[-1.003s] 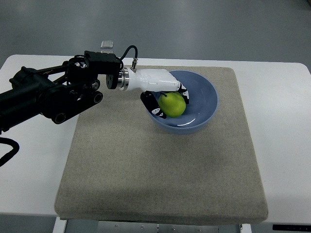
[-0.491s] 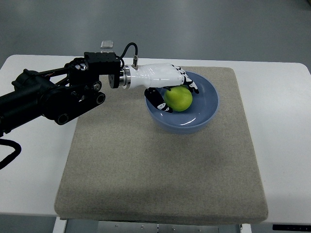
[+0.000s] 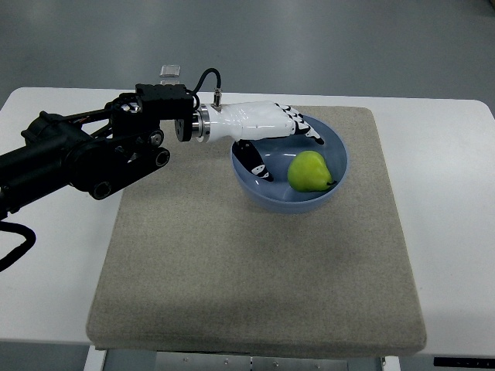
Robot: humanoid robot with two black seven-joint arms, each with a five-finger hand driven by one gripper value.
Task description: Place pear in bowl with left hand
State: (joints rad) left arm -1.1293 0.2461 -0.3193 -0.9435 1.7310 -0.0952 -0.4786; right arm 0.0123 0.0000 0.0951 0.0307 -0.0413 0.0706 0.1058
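Note:
A green pear (image 3: 308, 171) lies inside the blue bowl (image 3: 338, 151), on its right half, stem end toward the right. My left hand (image 3: 282, 147), white with black finger pads, hovers over the bowl's left rim with fingers spread and the thumb pointing down into the bowl. It holds nothing and there is a gap between it and the pear. The black left arm (image 3: 85, 151) reaches in from the left edge. No right arm shows.
The bowl stands at the back of a grey-beige mat (image 3: 255, 263) on a white table (image 3: 448, 193). A small clear object (image 3: 170, 71) sits at the table's back edge behind the arm.
The hand opened and let go of the pear, which rolled right and settled in the bowl. The hand has lifted slightly and moved a little to the right and back.

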